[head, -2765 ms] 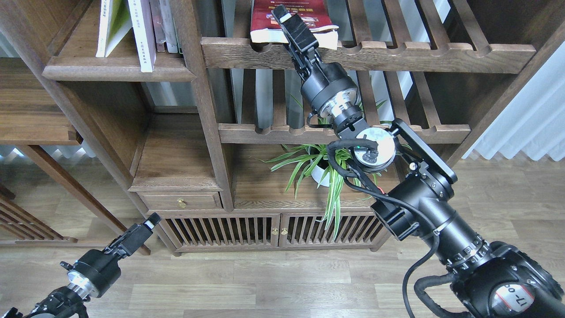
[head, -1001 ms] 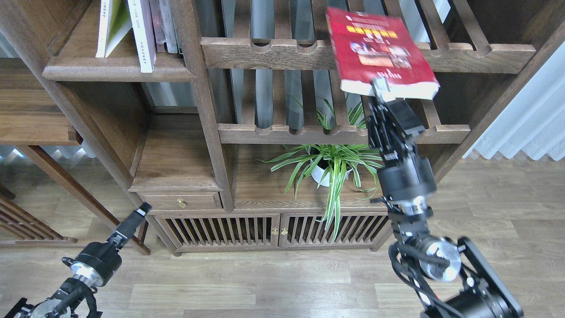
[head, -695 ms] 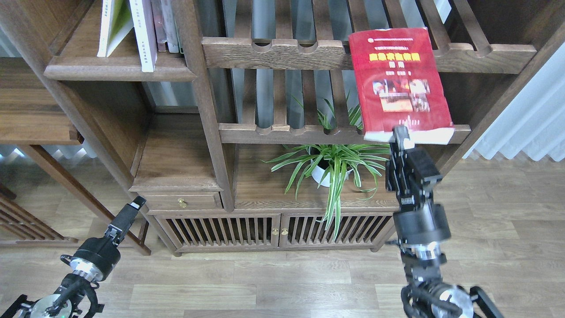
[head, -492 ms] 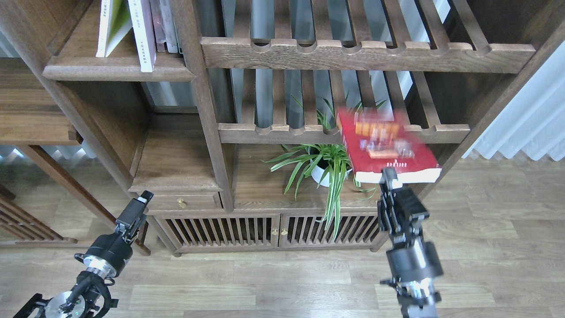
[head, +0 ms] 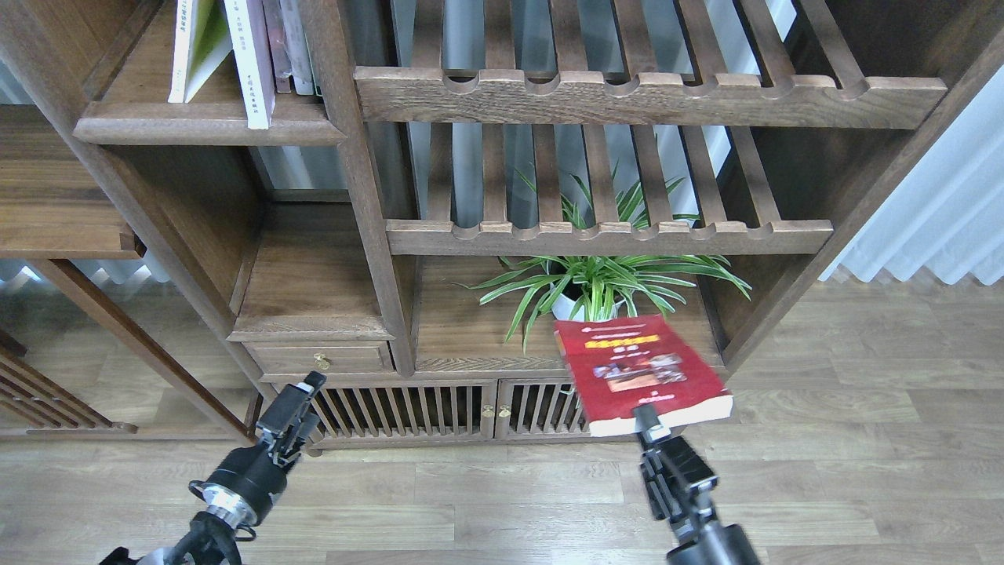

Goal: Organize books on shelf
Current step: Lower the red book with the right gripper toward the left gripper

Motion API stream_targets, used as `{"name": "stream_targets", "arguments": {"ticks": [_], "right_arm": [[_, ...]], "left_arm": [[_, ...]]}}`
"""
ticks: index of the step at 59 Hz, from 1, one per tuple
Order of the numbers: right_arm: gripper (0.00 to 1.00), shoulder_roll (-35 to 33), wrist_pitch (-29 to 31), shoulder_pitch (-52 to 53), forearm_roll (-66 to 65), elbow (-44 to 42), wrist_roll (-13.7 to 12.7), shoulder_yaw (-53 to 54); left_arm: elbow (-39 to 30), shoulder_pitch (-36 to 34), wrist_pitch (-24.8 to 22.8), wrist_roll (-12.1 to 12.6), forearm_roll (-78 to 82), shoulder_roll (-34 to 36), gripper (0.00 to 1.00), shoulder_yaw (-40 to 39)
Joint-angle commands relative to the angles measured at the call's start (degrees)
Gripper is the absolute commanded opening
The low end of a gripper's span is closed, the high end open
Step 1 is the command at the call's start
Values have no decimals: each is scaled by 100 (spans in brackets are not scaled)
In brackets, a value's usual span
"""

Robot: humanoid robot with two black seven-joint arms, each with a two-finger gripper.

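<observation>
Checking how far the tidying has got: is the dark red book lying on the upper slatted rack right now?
No, the dark red book is held by the right gripper low in front of the cabinet doors, well below the upper slatted rack.

A spider plant (head: 604, 282) in a white pot (head: 576, 308) sits under the slatted racks (head: 608, 231); white curtain (head: 933, 212) at right.

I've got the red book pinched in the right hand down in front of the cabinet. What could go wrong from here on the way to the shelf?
1. The right hand grips the red book only at its near edge, so it may sag or slip.
2. The plant sits just behind it; lifting could snag leaves.
3. The shelf already holds leaning books; inserting another may topple them.
</observation>
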Motion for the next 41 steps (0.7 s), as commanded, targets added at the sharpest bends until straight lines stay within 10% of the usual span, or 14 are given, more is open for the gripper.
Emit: {"name": "stream_targets", "arguments": {"ticks": [1, 18, 41], "right_arm": [[3, 171, 2, 370, -55, -147, -22, -541], [3, 224, 2, 1223, -11, -182, -83, -1244], [4, 233, 2, 1408, 103, -322, -83, -1271]], "left_arm": [[-558, 48, 0, 8, -619, 99, 99, 232], [-1605, -330, 0, -10, -1253, 1505, 92, 1199], [-2291, -462, 0, -1, -1226, 1523, 92, 1252]]}}
